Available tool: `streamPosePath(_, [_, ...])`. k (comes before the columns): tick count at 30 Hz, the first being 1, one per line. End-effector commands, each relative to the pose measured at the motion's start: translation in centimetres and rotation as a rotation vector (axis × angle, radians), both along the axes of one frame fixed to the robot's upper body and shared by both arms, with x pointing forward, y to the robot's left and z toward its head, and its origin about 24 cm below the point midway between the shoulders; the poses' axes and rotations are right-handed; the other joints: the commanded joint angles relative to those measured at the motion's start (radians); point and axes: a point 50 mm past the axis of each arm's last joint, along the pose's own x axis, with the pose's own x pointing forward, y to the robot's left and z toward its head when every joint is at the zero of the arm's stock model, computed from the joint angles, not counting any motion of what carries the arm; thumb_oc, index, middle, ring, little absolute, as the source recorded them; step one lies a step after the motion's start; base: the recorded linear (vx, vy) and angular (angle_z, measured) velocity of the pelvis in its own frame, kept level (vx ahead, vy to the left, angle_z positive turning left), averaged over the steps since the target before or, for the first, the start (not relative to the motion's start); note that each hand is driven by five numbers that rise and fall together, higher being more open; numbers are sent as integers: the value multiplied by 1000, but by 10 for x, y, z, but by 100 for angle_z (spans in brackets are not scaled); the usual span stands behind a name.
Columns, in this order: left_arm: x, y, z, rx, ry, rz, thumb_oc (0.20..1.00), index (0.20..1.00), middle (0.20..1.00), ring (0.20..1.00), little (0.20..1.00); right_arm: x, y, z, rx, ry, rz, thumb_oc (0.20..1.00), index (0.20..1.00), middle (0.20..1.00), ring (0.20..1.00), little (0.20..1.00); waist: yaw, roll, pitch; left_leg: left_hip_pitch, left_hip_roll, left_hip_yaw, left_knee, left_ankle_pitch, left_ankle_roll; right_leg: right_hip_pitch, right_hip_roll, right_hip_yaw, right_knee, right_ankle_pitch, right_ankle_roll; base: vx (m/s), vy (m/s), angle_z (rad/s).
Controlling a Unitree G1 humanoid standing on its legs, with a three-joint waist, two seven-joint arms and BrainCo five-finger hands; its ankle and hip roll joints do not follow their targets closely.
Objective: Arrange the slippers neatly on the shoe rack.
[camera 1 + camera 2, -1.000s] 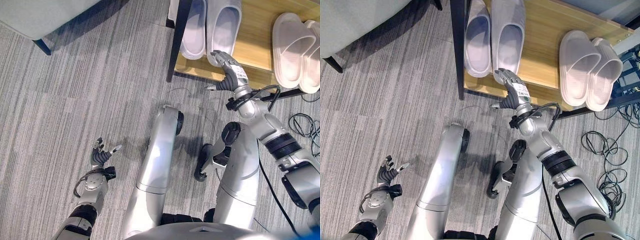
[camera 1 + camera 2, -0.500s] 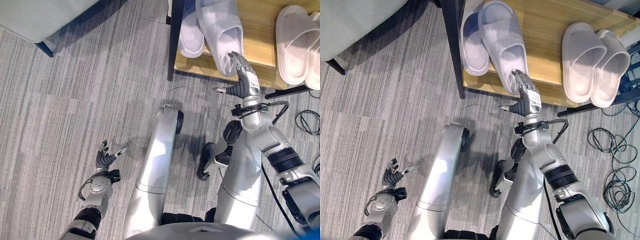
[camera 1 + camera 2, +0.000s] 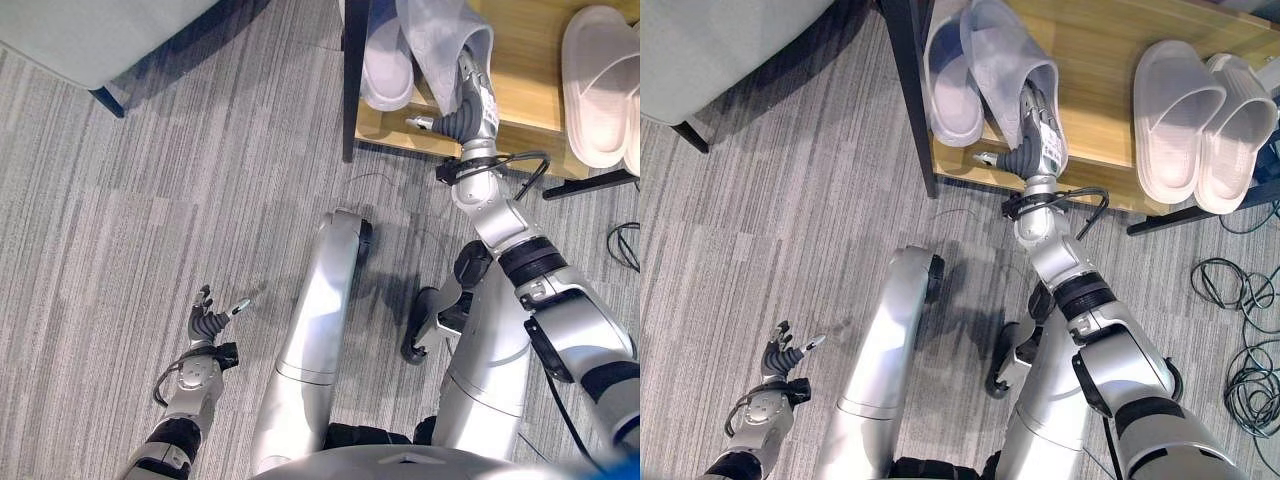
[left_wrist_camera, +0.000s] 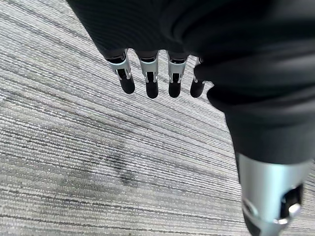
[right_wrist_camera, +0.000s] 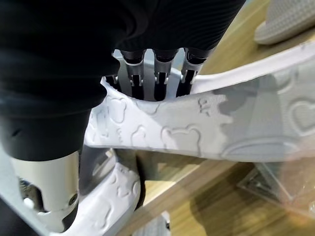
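A wooden shoe rack [image 3: 1100, 60] with a dark post [image 3: 910, 90] stands at the top. A pale slipper [image 3: 1005, 60] on it is tipped on its side and leans over its mate [image 3: 950, 90], which lies flat. My right hand [image 3: 1035, 140] reaches into the tipped slipper's opening, fingers fairly straight and thumb held apart. In the right wrist view the fingers [image 5: 160, 73] reach in behind the edge of the patterned upper [image 5: 221, 128]. A second pale pair [image 3: 1200, 110] lies side by side at the shelf's right. My left hand [image 3: 205, 325] hangs open low over the carpet.
A grey seat [image 3: 90, 40] on a dark leg [image 3: 110, 100] stands at the upper left. Loose cables [image 3: 1240, 340] lie on the floor at the right, below the rack. Grey striped carpet covers the floor.
The right hand has moved further onto the shelf and the slipper has turned from flat to tipped on its side against its mate. The left hand has barely moved.
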Motion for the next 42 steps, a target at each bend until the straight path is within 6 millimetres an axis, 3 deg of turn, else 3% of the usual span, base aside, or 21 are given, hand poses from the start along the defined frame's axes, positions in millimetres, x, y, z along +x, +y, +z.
streamPosePath(1, [-17, 0, -11, 46, 54, -31, 1000, 1000, 1000, 1000, 1000, -2, 16, 32, 30, -96, 81, 1000, 1000, 1000, 1000, 1000, 52, 13, -17, 17, -58, -73, 28, -50, -13, 70, -42, 167, 70, 154, -52, 0, 0, 0])
streamPosePath(5, [-21, 1, -14, 46, 70, -24, 1000, 1000, 1000, 1000, 1000, 3, 13, 43, 85, -110, 49, 1000, 1000, 1000, 1000, 1000, 56, 18, -17, 17, -58, -75, 28, -52, -15, 71, -42, 167, 72, 149, -53, 0, 0, 0])
streamPosePath(15, [-24, -1, -16, 53, 85, -36, 1000, 1000, 1000, 1000, 1000, 12, -1, 34, 159, -54, -21, 1000, 1000, 1000, 1000, 1000, 54, 30, -17, 17, -61, -67, 33, -52, -19, 73, -48, 172, 82, 146, -53, 0, 0, 0])
streamPosePath(25, [-26, -3, -18, 50, 93, -34, 1000, 1000, 1000, 1000, 1000, 13, -41, 28, 307, -47, -147, 1000, 1000, 1000, 1000, 1000, 51, 31, -17, 17, -60, -66, 36, -55, -19, 72, -49, 176, 88, 143, -51, 0, 0, 0])
streamPosePath(30, [-25, -4, -18, 49, 90, -34, 1000, 1000, 1000, 1000, 1000, 13, -49, 26, 316, -45, -173, 1000, 1000, 1000, 1000, 1000, 49, 31, -17, 17, -59, -65, 39, -56, -19, 73, -49, 175, 89, 143, -52, 0, 0, 0])
streamPosePath(32, [-24, -5, -18, 50, 90, -39, 1000, 1000, 1000, 1000, 1000, 14, -45, 24, 360, -39, -144, 1000, 1000, 1000, 1000, 1000, 50, 33, -17, 17, -60, -65, 42, -59, -19, 71, -48, 176, 91, 142, -52, 0, 0, 0])
streamPosePath(36, [-18, -6, -15, 37, 78, -47, 1000, 1000, 1000, 1000, 1000, 16, -3, 31, 566, -14, 103, 1000, 1000, 1000, 1000, 1000, 54, 37, -17, 17, -59, -61, 38, -53, -21, 75, -46, 175, 88, 145, -51, 0, 0, 0])
streamPosePath(38, [-17, -6, -16, 37, 82, -49, 1000, 1000, 1000, 1000, 1000, 14, 5, 35, 583, -22, 155, 1000, 1000, 1000, 1000, 1000, 53, 34, -17, 17, -59, -59, 37, -52, -22, 76, -46, 177, 87, 148, -50, 0, 0, 0])
streamPosePath(39, [-16, -7, -18, 20, 98, -39, 1000, 1000, 1000, 1000, 1000, 2, 17, 46, 616, -89, 267, 1000, 1000, 1000, 1000, 1000, 40, 21, -17, 17, -58, -57, 39, -52, -25, 76, -45, 182, 88, 147, -52, 0, 0, 0])
streamPosePath(42, [-18, -9, -21, 6, 119, -44, 1000, 1000, 1000, 1000, 1000, -14, 17, 51, 599, -143, 372, 1000, 1000, 1000, 1000, 1000, 24, 5, -17, 17, -54, -52, 36, -51, -27, 73, -45, 188, 89, 148, -52, 0, 0, 0])
